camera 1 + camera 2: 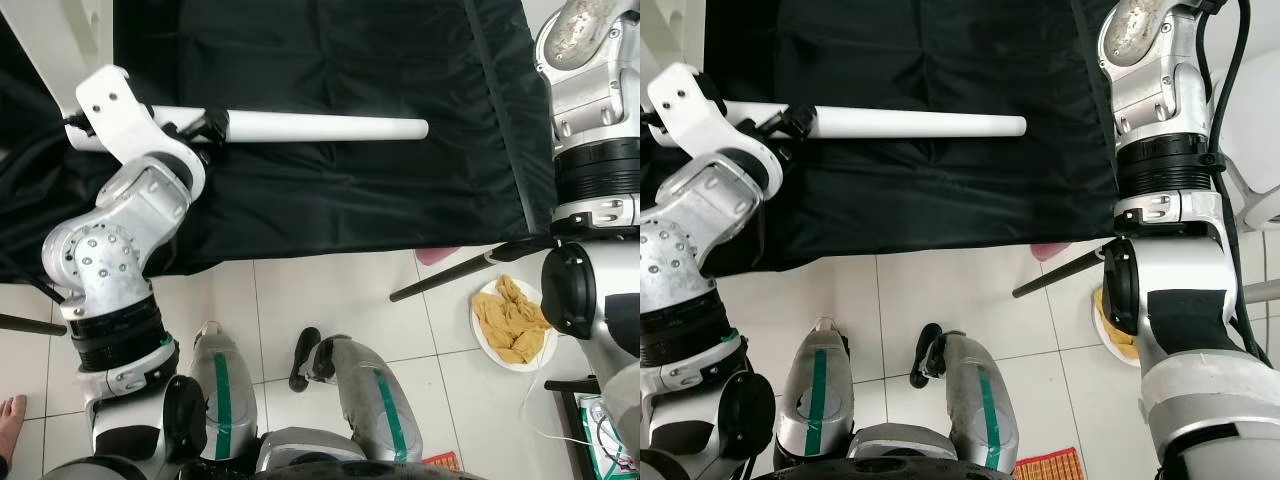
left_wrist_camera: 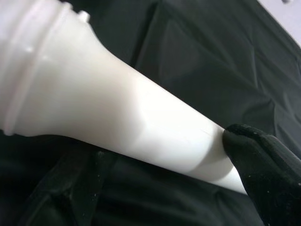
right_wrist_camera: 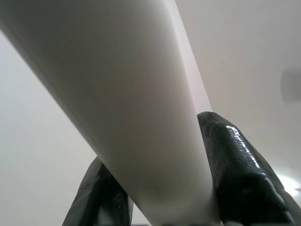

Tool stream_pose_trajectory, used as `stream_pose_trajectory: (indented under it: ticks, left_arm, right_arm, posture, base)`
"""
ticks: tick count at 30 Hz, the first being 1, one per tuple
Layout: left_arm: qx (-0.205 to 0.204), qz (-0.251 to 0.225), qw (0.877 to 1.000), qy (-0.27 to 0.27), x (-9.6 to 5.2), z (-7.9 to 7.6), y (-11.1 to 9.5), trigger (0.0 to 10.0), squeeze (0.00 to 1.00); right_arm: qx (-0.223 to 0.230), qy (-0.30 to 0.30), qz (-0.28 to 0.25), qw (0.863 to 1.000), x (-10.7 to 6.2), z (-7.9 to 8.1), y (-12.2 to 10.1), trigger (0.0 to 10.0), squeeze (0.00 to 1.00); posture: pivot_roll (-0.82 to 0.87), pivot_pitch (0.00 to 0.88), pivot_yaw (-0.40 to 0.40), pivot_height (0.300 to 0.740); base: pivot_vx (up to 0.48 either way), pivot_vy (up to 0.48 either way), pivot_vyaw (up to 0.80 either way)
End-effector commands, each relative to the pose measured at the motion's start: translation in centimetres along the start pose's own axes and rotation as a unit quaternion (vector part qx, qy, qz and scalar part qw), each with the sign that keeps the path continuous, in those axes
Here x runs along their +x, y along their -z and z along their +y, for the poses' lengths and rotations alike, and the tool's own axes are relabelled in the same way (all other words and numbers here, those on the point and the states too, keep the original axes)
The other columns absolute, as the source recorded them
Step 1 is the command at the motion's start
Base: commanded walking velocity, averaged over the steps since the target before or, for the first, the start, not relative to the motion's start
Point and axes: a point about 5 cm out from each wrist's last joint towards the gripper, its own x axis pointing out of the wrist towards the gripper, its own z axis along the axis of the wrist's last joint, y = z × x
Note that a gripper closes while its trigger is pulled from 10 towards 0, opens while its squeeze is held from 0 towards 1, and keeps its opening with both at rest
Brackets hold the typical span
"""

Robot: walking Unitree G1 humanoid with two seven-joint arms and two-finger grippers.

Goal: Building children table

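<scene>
White floor tiles (image 1: 330,300) run under a black cloth (image 1: 340,190) spread across the upper part of the head views. On that cloth lies a white table leg (image 1: 320,127), a round tube lying level from the robot's left toward its right, its free end blunt and bare. The left gripper (image 1: 195,128) grasps the leg at its left end; in the left wrist view a black finger (image 2: 263,165) presses against the tapering white tube (image 2: 117,113), with the cloth just behind it. The silver left arm (image 1: 110,260) bends up from the lower left to reach it.

In the right wrist view two glossy black fingers (image 3: 240,165) are clenched on either side of a second white bar (image 3: 117,94), against a pale, plain background. The right arm (image 1: 1170,200) rises along the right edge of the head views.

Beyond the cloth's edge, a thin black rod (image 1: 460,272) slants over the tiles. Near it sits a white plate (image 1: 482,330) holding crumpled yellow cloth (image 1: 512,318). The robot's silver legs with green stripes (image 1: 225,390) stand on the tiles below. A person's bare toes (image 1: 10,420) show at the lower left corner.
</scene>
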Motion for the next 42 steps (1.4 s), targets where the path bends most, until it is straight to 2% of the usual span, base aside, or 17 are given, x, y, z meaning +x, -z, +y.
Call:
stream_pose_trajectory:
  ticks: [1, 7, 14, 15, 17, 23, 24, 25, 27, 28, 34, 38, 40, 42]
  left_arm:
    - [-0.002, -0.061, 0.994, -0.088, 0.1, 2.8, -2.1, 10.0, 0.0]
    - [-0.011, -0.094, 0.991, -0.095, 0.8, 2.4, -2.8, 10.0, 0.0]
    - [-0.03, -0.142, 0.983, -0.109, 2.4, 1.0, -4.1, 10.0, 0.0]
    - [-0.03, -0.142, 0.983, -0.109, 2.4, 1.0, -4.1, 10.0, 0.0]
    - [-0.047, -0.153, 0.981, -0.106, 3.3, 0.1, -4.4, 10.0, 0.0]
    - [-0.059, -0.159, 0.98, -0.108, 3.6, -0.2, -4.4, 10.0, 0.0]
    - [-0.076, -0.161, 0.978, -0.107, 4.0, -0.5, -4.4, 10.0, 0.0]
    - [-0.088, -0.161, 0.977, -0.105, 4.3, -0.7, -4.4, 9.1, 0.0]
    - [-0.088, -0.161, 0.977, -0.105, 4.3, -0.7, -4.4, 9.1, 0.0]
    - [-0.096, -0.165, 0.976, -0.1, 4.4, -0.8, -4.4, 0.0, 0.0]
    - [-0.116, -0.2, 0.97, -0.078, 4.4, -1.7, -5.5, 0.0, 0.0]
    - [-0.116, -0.213, 0.967, -0.075, 4.3, -1.8, -5.9, 0.0, 0.0]
    - [-0.113, -0.225, 0.965, -0.072, 4.2, -2.0, -6.4, 0.0, 0.0]
    - [-0.099, -0.259, 0.959, -0.062, 3.6, -2.3, -8.0, 0.0, 0.0]
  right_arm:
    - [0.06, 0.121, 0.024, 0.991, 2.6, -3.4, 0.3, 0.0, 0.0]
    - [0.061, 0.118, 0.029, 0.991, 2.6, -3.5, 0.4, 0.0, 0.0]
    - [0.063, 0.111, 0.029, 0.991, 2.7, -3.4, 0.3, 0.0, 0.0]
    - [0.063, 0.111, 0.029, 0.991, 2.7, -3.4, 0.3, 0.0, 0.0]
    - [0.063, 0.108, 0.026, 0.992, 2.8, -3.2, 0.1, 0.0, 0.0]
    - [0.063, 0.106, 0.025, 0.992, 2.8, -3.2, 0.1, 0.0, 0.0]
    - [0.062, 0.105, 0.024, 0.992, 2.9, -3.2, 0.0, 0.0, 0.0]
    - [0.061, 0.104, 0.024, 0.992, 2.9, -3.2, 0.1, 0.0, 0.0]
    - [0.061, 0.104, 0.024, 0.992, 2.9, -3.2, 0.1, 0.0, 0.0]
    - [0.061, 0.104, 0.025, 0.992, 2.9, -3.2, 0.1, 0.0, 0.0]
    - [0.064, 0.097, 0.03, 0.993, 3.1, -3.0, 0.1, 0.0, 0.0]
    - [0.066, 0.092, 0.031, 0.993, 3.1, -2.9, 0.1, 0.0, 0.0]
    - [0.07, 0.083, 0.033, 0.994, 3.2, -2.6, 0.1, 0.0, 0.0]
    - [0.084, 0.057, 0.039, 0.994, 3.4, -2.1, 0.0, 0.0, 0.0]
  posture:
    - [0.25, 0.062, -0.083, 0.74]
    - [0.24, 0.059, -0.085, 0.74]
    - [0.24, 0.069, -0.093, 0.74]
    - [0.24, 0.069, -0.093, 0.74]
    - [0.24, 0.076, -0.094, 0.74]
    - [0.23, 0.08, -0.093, 0.74]
    - [0.23, 0.087, -0.094, 0.74]
    - [0.23, 0.091, -0.096, 0.74]
    - [0.23, 0.091, -0.096, 0.74]
    - [0.23, 0.091, -0.096, 0.74]
    - [0.23, 0.097, -0.103, 0.74]
    - [0.23, 0.097, -0.104, 0.74]
    - [0.23, 0.097, -0.104, 0.74]
    - [0.23, 0.096, -0.105, 0.74]
  base:
    - [0.0, 0.0, 0.0]
    - [0.0, 0.0, 0.0]
    - [0.0, 0.0, 0.0]
    - [0.0, 0.0, 0.0]
    - [0.0, 0.0, 0.0]
    - [0.0, 0.0, 0.0]
    - [0.0, 0.0, 0.0]
    - [0.0, 0.0, 0.0]
    - [0.0, 0.0, 0.0]
    - [0.0, 0.0, 0.0]
    - [0.0, 0.0, 0.0]
    - [0.0, 0.0, 0.0]
    - [0.0, 0.0, 0.0]
    - [0.0, 0.0, 0.0]
